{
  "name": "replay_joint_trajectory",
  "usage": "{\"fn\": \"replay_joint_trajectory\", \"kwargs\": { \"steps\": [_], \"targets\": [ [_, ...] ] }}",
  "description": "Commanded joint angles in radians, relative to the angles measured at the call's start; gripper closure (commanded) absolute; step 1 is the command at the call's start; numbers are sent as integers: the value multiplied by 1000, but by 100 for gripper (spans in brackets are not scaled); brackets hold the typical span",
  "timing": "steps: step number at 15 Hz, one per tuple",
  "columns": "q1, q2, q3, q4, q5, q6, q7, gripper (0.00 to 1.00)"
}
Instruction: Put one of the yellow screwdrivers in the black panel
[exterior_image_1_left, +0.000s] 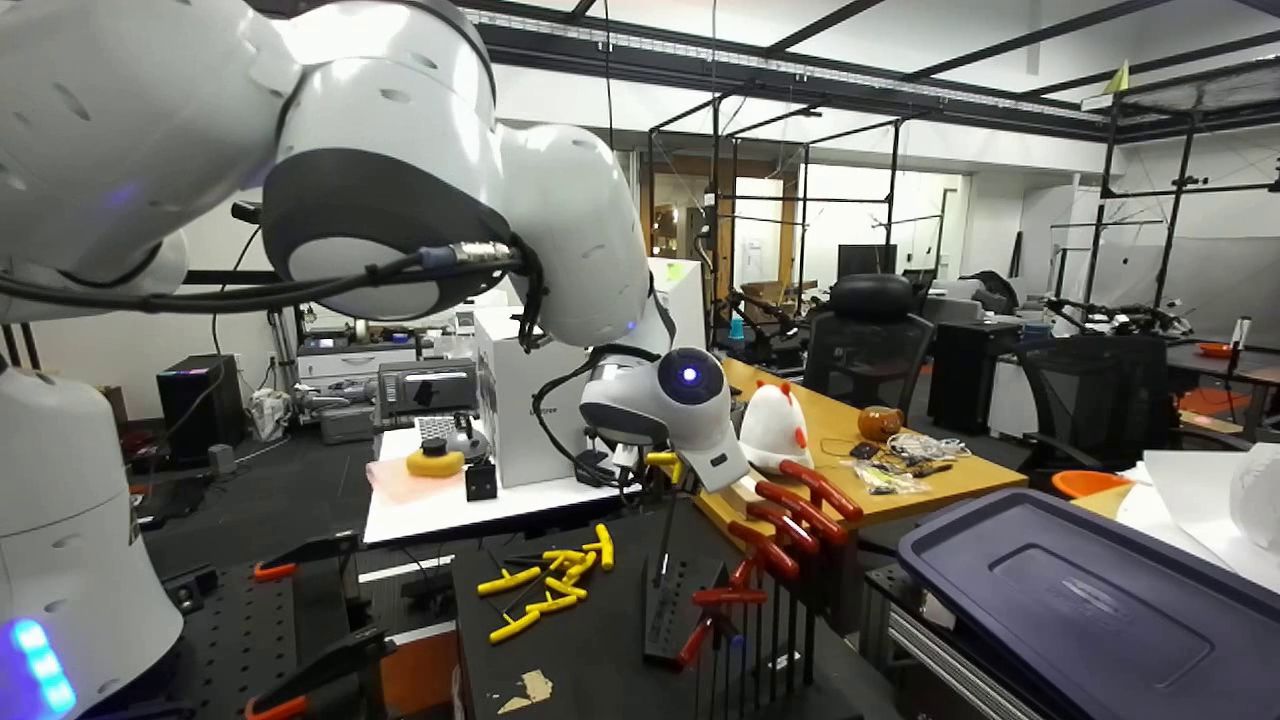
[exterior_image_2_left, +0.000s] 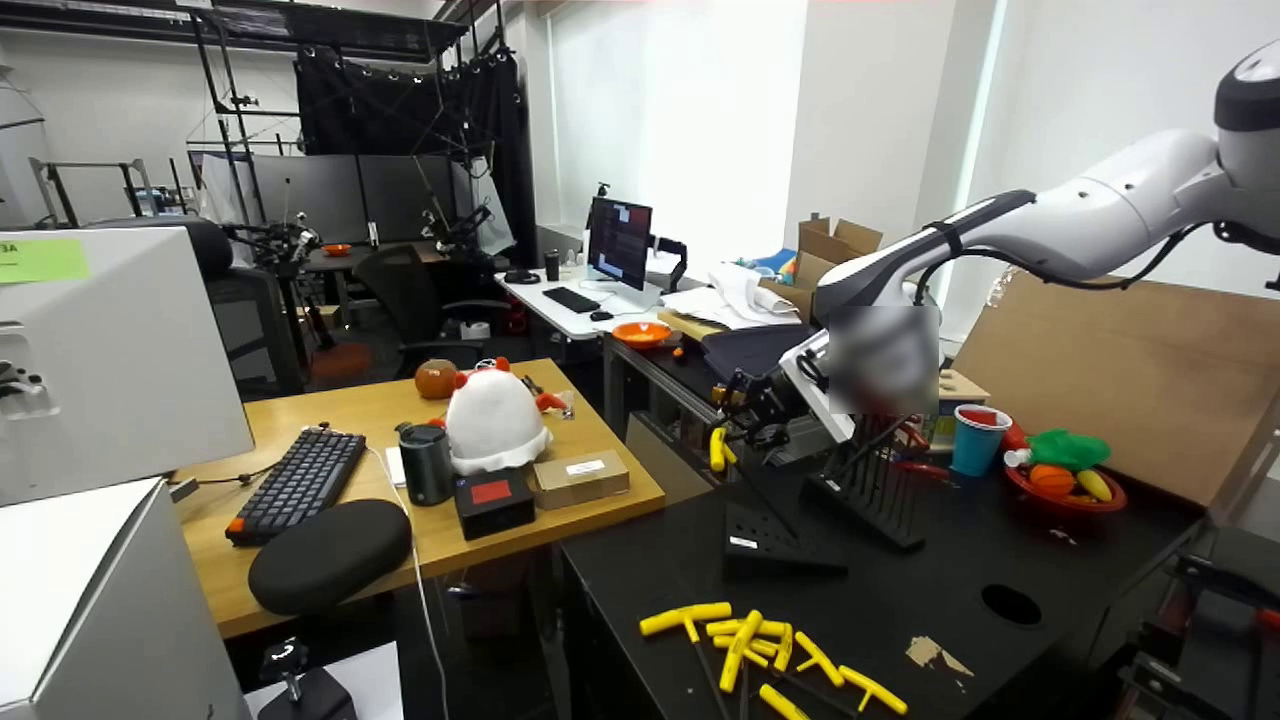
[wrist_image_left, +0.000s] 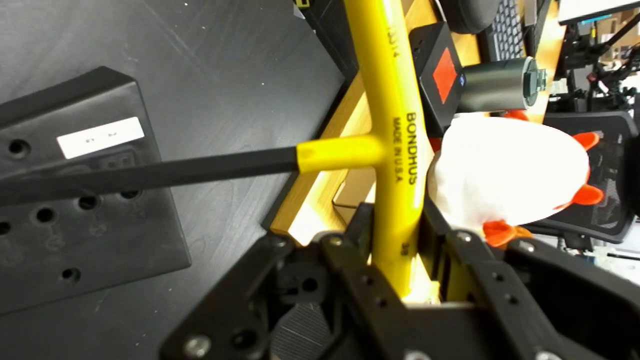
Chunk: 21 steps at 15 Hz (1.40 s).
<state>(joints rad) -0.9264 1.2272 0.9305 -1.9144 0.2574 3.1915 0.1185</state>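
Tool (wrist_image_left: 397, 227) clamped on a yellow screwdriver (wrist_image_left: 392, 145) — shaft (wrist_image_left: 230, 172) slanting over the holed black panel (wrist_image_left: 125, 245).

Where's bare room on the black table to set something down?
Bare: between the loose yellow screwdrivers, holed black block and tan patch; also between the tool rack, red bowl and round hole. Crowded: among those screwdrivers, and around the blue cup beside the bowl.

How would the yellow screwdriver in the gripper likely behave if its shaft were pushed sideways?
The yellow screwdriver would likely swivel in the gripper, whose jaws hold only one end of its T-handle. The handle's glossy surface may let it slip. The straight dark shaft looks stiff, so it would probably bend little.
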Motion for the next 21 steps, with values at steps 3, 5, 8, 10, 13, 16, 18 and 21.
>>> {"fn": "replay_joint_trajectory", "kwargs": {
  "steps": [3,5,8,10,13,16,18,21],
  "targets": [
    [-80,69,85,-11,-30,23,-16,94],
    [-86,86,90,-2,-37,17,-15,94],
    [-84,103,90,6,-46,13,-15,94],
    [-89,118,95,8,-56,9,-18,94],
    [-104,146,115,7,-67,18,-22,94],
    [-132,182,149,-1,-81,43,-29,94],
    [-150,214,175,0,-100,62,-35,94],
    [-167,256,196,10,-139,69,-37,94]
  ]
}}
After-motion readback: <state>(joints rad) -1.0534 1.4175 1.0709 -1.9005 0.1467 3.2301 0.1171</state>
